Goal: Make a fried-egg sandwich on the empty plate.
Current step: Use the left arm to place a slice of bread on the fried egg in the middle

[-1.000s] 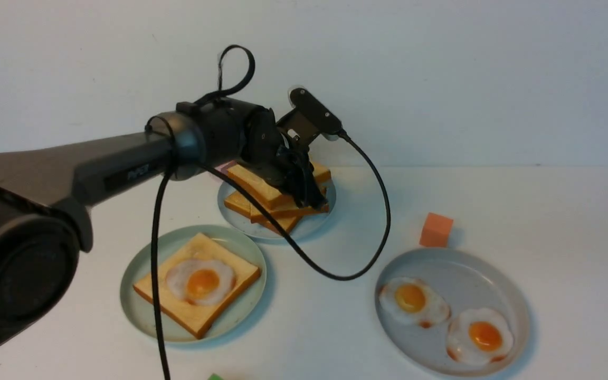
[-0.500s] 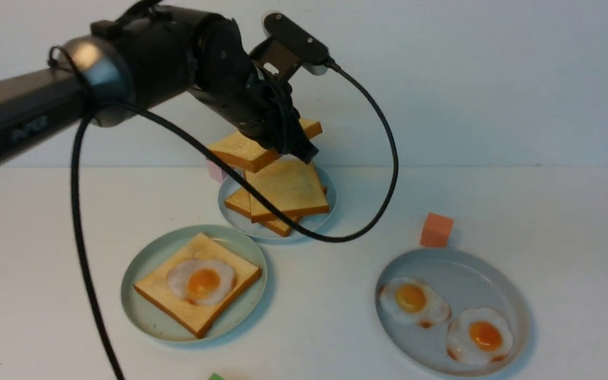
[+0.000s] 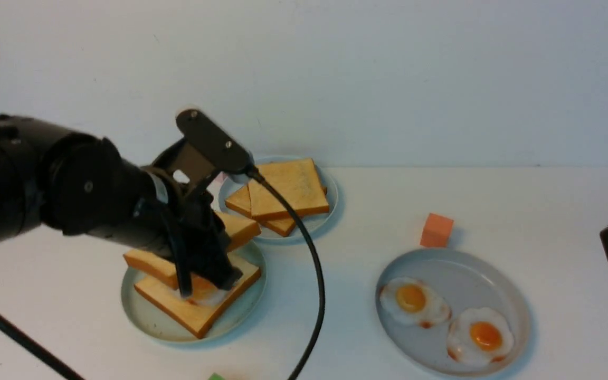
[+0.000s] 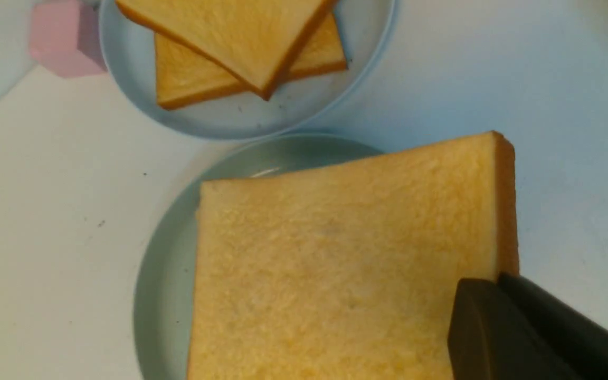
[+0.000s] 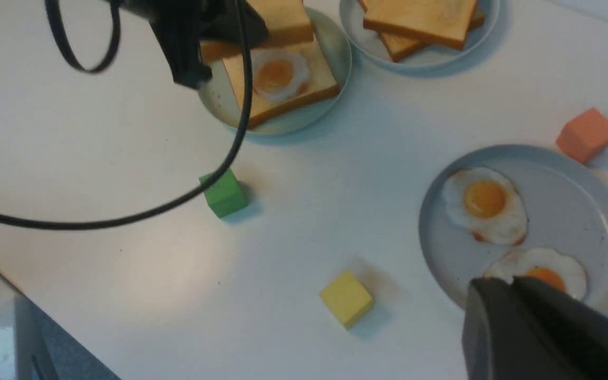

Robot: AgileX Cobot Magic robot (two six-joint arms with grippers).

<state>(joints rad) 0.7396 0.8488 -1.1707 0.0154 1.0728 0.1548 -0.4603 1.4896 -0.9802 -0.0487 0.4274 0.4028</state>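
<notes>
Over the mint-green plate [image 3: 145, 316], the left gripper [image 3: 219, 274] clamps one toast slice [image 4: 335, 253] above one egg-topped slice [image 3: 188, 314], whose egg [image 5: 277, 74] is mostly hidden from the front; beyond lie two stacked slices [image 3: 283, 190] and two fried eggs [image 3: 412, 302], and the cut-off right gripper [image 5: 512, 290] is unreadable.

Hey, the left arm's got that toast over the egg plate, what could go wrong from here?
1. The top toast slice, pinched by its edge in the left gripper, looks tilted and offset from the bottom toast slice; released now, it could land askew or overhang the mint-green plate.
2. The gripper's tip is still well above the fried egg; pulling out once the toast is down might drag it off centre.
</notes>
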